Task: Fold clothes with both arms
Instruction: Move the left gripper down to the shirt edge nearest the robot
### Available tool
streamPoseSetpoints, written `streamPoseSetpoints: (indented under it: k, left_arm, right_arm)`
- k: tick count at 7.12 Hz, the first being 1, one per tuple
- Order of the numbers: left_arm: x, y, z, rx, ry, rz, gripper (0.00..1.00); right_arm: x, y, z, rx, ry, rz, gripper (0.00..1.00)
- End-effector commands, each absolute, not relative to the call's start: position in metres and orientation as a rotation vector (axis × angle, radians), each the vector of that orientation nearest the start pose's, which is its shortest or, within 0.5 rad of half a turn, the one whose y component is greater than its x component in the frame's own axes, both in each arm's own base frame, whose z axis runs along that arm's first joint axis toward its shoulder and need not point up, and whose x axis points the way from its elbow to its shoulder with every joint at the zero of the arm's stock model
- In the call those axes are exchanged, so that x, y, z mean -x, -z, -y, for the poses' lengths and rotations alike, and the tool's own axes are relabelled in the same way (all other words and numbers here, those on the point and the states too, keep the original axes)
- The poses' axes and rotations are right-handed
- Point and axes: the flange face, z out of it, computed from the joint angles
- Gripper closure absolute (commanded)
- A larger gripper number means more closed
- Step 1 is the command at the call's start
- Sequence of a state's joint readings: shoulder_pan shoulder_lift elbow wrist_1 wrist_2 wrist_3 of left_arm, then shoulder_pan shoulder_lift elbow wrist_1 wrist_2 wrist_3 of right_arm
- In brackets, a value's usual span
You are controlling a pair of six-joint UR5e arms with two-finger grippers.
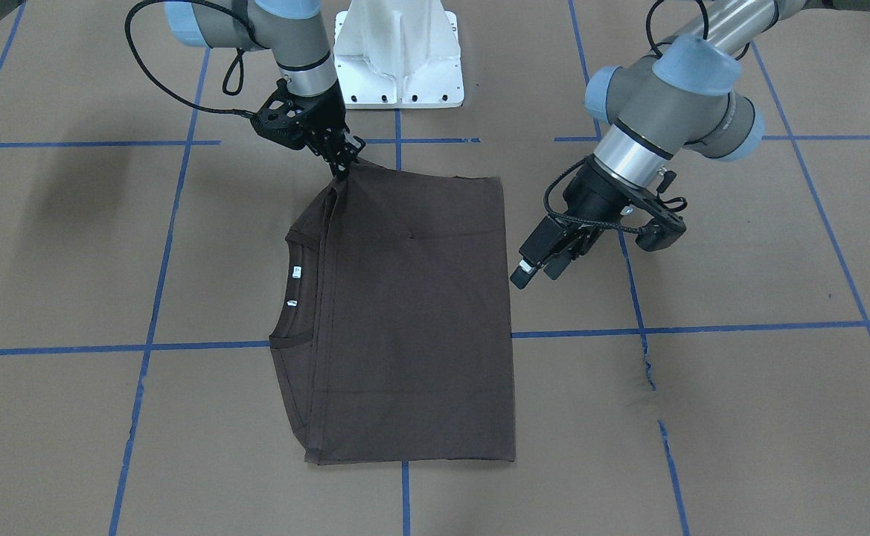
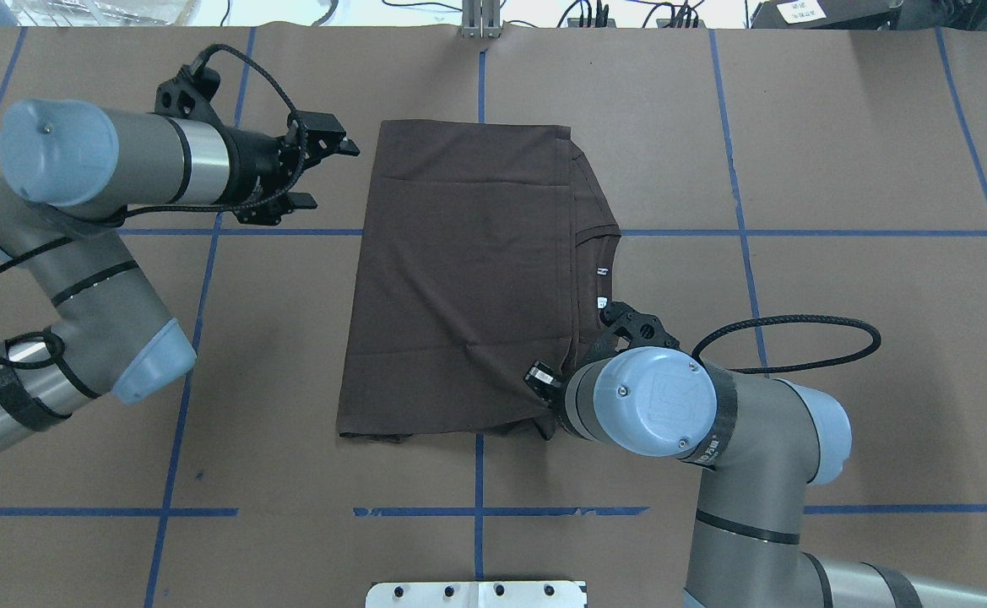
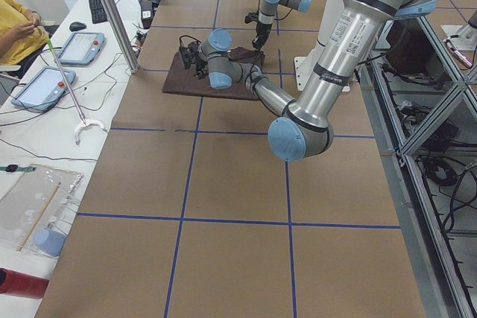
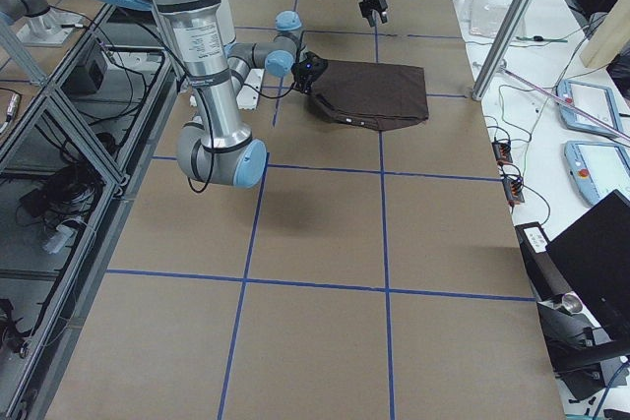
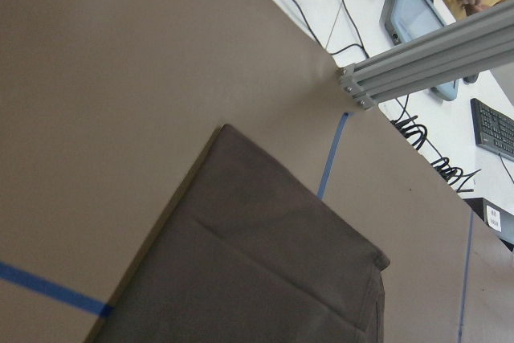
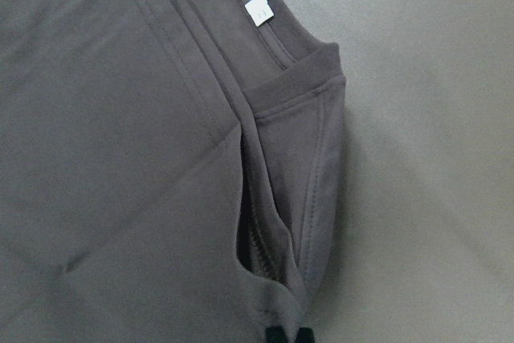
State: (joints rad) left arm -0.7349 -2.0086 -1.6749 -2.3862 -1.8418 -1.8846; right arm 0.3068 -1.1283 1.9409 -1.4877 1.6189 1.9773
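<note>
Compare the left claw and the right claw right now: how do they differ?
The right claw is shut on the T-shirt at its collar-side corner nearest the robot, drawing the fabric into a peak; the left claw is open and holds nothing. The right claw touches the cloth, while the left claw hangs beside the T-shirt's opposite edge, apart from it. Both are black two-finger claws.

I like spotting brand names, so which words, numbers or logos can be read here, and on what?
Nothing can be read.
White tags on the T-shirt: print too blurred.
Raised mark on the right arm's blue cap: unreadable.
White label beyond the table's far edge: too small.
</note>
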Motion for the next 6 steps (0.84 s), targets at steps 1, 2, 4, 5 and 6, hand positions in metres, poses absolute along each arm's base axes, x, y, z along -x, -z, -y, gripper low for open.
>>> streamPoseSetpoints:
  k: [1, 2, 4, 5, 6]
  left_arm:
    - [-0.442, -0.261, 0.427, 0.063, 0.695, -1.349, 0.02]
    - [-0.458, -0.259, 0.39, 0.082, 0.689, -1.258, 0.02]
    - [-0.482, -0.311, 0.325, 0.09, 0.678, -1.121, 0.04]
    - [-0.491, -0.315, 0.315, 0.106, 0.67, -1.104, 0.07]
    - [-0.498, -0.322, 0.306, 0.117, 0.657, -1.09, 0.11]
  right_arm:
    - [0.522, -0.247, 0.298, 0.094, -0.641, 0.91, 1.0]
    - [0.521, -0.245, 0.298, 0.094, -0.64, 0.915, 1.0]
    - [0.52, -0.245, 0.298, 0.095, -0.641, 0.917, 1.0]
    - [0.52, -0.245, 0.298, 0.096, -0.643, 0.917, 1.0]
    - [0.52, -0.245, 0.298, 0.096, -0.643, 0.917, 1.0]
